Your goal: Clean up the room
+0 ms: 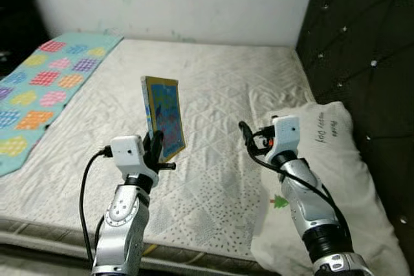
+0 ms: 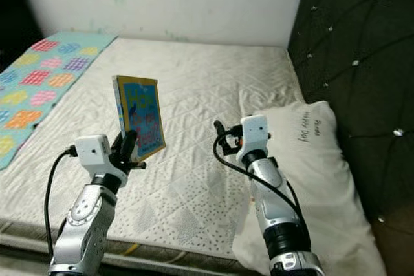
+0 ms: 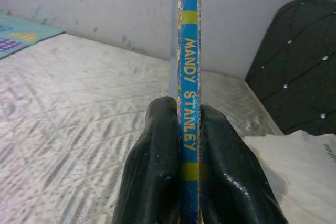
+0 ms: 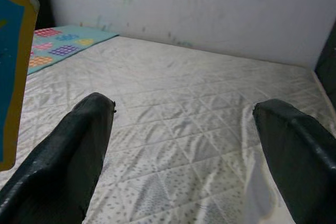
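The left gripper (image 1: 157, 148) squeezes the spine edge of a thin blue and yellow picture book (image 1: 164, 116), holding it upright above the white quilted bed (image 1: 213, 88). The book stands tall, well to the left of the right gripper (image 1: 247, 135), whose fingers are spread wide with nothing inside, near the white pillow (image 1: 336, 159).

Book (image 3: 188, 103) spine top & bottom cut off by frame; lower part hidden btwn left tool (image 3: 189, 129) fingers.
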`<state>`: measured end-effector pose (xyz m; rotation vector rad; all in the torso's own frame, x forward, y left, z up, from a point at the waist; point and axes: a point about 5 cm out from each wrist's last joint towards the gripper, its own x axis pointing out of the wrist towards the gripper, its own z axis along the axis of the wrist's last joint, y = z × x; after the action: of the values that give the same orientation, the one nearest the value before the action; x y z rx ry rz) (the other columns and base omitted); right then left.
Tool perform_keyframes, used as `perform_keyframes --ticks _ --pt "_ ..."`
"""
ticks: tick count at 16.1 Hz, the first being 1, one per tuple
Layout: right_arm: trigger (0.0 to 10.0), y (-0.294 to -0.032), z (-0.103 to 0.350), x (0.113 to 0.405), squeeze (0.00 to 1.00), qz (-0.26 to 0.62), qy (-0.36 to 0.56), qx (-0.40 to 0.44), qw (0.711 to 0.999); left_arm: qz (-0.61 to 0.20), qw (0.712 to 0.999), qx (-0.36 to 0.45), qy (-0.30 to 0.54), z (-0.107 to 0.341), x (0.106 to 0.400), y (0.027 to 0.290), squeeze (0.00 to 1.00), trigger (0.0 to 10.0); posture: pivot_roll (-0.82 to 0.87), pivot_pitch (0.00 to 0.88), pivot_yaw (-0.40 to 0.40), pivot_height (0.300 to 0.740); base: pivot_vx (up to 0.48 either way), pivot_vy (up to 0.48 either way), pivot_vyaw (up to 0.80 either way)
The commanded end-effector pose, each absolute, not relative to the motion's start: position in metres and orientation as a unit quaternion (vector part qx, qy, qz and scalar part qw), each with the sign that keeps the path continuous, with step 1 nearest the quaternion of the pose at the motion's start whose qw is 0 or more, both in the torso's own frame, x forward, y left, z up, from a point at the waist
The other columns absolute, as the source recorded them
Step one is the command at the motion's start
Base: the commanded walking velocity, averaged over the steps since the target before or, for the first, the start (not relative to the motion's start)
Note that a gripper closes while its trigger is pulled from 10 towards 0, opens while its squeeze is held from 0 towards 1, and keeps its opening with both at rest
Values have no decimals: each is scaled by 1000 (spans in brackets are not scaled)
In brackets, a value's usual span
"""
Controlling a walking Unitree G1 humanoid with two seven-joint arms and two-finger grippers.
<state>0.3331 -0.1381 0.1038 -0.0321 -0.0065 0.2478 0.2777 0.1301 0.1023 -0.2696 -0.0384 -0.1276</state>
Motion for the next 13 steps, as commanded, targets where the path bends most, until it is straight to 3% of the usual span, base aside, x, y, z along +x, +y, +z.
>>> perform_keyframes --ticks 1,13 --pt "10000 -140 106 334 0 120 -3 -12 993 -61 989 -132 -33 110 280 130 0 10000 -129 0 31 740 0 0 -800" --pt "10000 -141 105 333 0 122 -1 -18 992 -31 989 -145 -19 103 277 138 0 10000 -133 0 27 740 0 0 -748"
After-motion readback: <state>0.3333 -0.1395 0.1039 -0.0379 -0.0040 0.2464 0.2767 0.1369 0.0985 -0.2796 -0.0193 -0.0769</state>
